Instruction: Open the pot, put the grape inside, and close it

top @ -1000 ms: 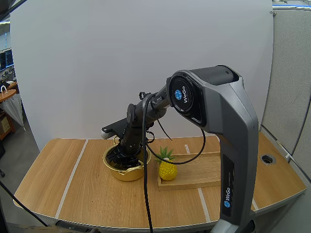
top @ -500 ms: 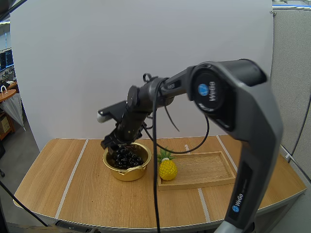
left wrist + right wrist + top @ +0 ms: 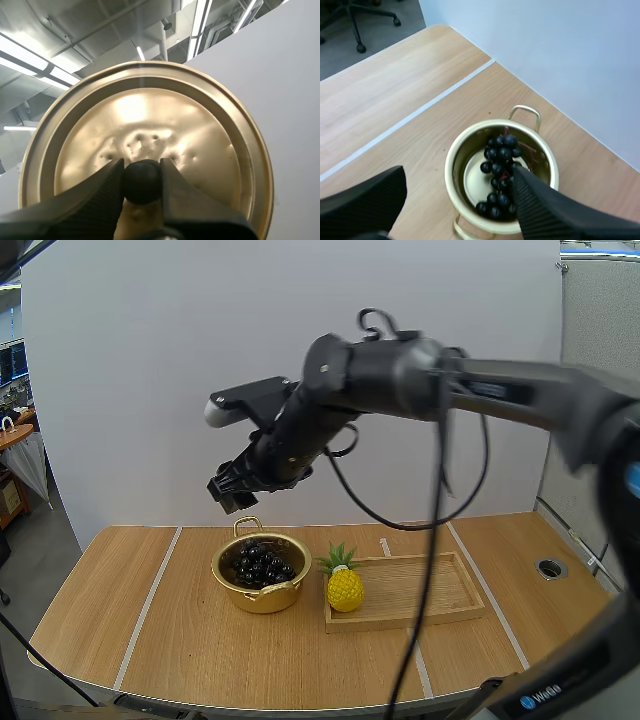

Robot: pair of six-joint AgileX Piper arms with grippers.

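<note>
Grape bunch (image 3: pixel 262 562) inside open pot (image 3: pixel 262 598). Judged step: closing. Right gripper (image 3: pixel 460 172) spread wide, empty, high above pot: clear aside first. Left gripper (image 3: pixel 142 171) clamped on lid (image 3: pixel 150 110) knob (image 3: pixel 142 184). Bring lid level, centre over rim, lower gently, release only once seated.

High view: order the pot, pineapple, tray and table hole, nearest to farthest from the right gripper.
1. Pot, just below the right gripper, grapes inside.
2. Pineapple and tray, right of the pot: too close to call, since the pineapple stands at the tray's left end.
3. Table hole, near the table's far right edge.
</note>
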